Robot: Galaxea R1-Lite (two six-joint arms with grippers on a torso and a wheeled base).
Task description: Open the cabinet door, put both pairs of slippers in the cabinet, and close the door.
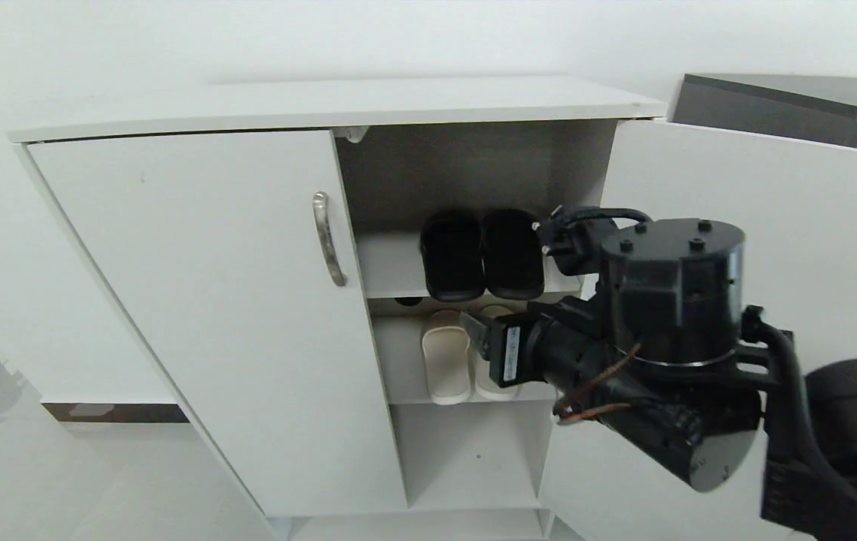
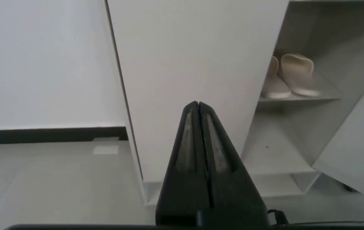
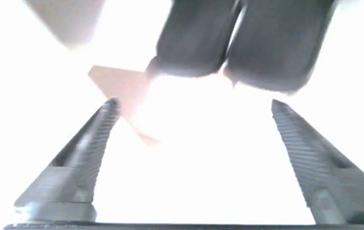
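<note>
Masking white slippers partly: right arm

The white cabinet has its right door open; inside, black slippers lie paired, with cream slippers directly beneath them.

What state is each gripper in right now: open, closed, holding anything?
Left gripper: closed, holding nothing.
Right gripper: open, holding nothing.

We see the black slippers side by side on the upper shelf, above the right end effector. The white slippers lie on the middle shelf, just beyond its tip.
</note>
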